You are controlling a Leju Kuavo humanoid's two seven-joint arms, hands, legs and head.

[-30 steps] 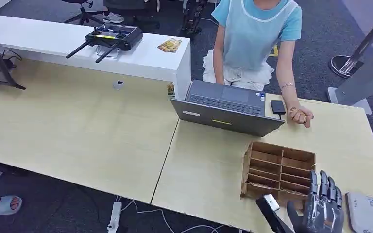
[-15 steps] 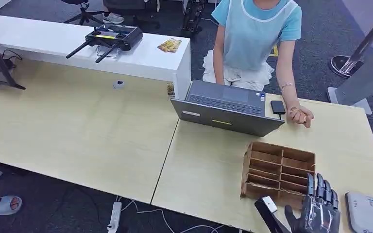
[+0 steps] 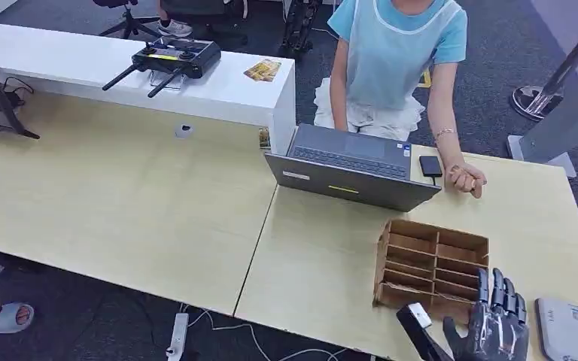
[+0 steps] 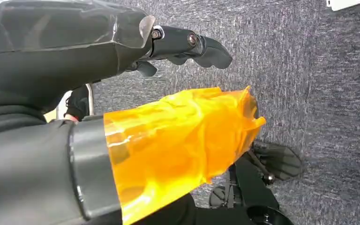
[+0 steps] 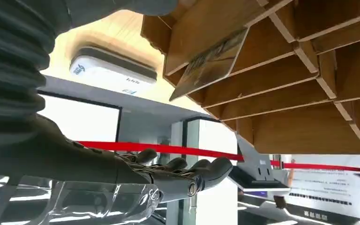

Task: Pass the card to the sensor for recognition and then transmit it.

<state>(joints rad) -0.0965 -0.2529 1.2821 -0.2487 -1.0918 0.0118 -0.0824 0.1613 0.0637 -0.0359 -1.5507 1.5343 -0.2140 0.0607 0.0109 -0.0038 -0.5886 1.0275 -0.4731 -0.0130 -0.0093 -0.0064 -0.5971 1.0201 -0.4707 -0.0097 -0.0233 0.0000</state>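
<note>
Barely begun: the card (image 5: 209,62) sits in the wooden rack (image 3: 430,265) at lower right, right robot hand (image 3: 497,325) spread empty, sensor (image 3: 564,328) unused

Left hand (image 4: 136,93) over grey carpet (image 4: 309,84), fingers (image 4: 192,44) extended (holding nothing), orange film on thumb

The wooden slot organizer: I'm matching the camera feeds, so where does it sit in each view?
Head view: wooden slot organizer on the table's near right, just beyond the right robot hand.
Right wrist view: fills the upper right, a card sticking out of one slot.
Left wrist view: not in it.
Shared landmark: the white sensor box.
</note>
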